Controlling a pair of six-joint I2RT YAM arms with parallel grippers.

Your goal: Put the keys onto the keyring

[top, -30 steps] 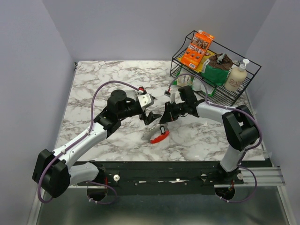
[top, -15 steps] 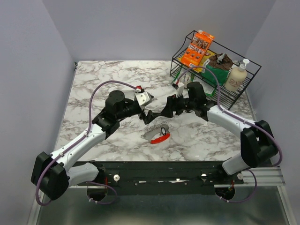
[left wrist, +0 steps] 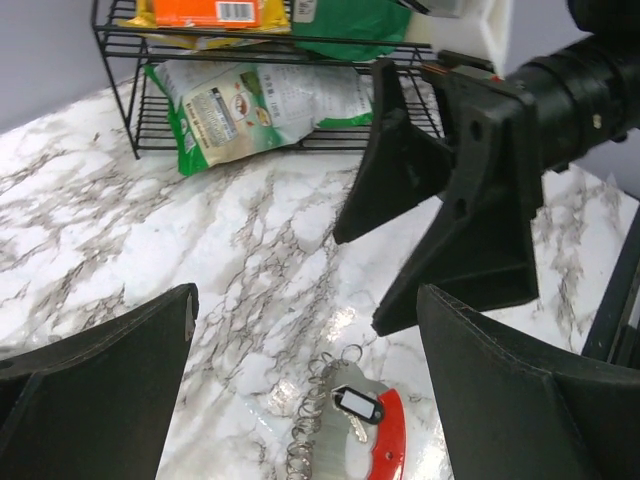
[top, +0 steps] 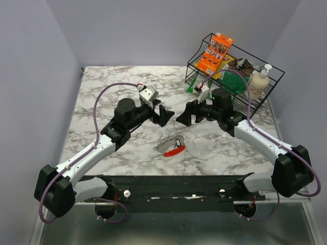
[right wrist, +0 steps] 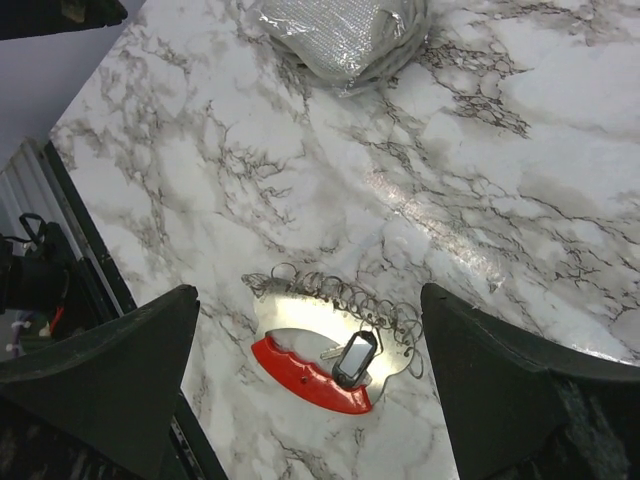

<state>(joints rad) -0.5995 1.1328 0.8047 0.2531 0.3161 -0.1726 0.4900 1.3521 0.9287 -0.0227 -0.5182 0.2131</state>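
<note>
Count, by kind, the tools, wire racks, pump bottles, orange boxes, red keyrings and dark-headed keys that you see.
Tools: 2, the left tool and the right tool
Wire rack: 1
Pump bottle: 1
Orange box: 1
Keyring: 1
Dark-headed key: 1
Total: 7

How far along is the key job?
Done: the key lies on the keyring; whether it's threaded on, I can't tell. In hand: nothing, left hand and right hand both open, clear of it. Left: confirming the key is attached.
</note>
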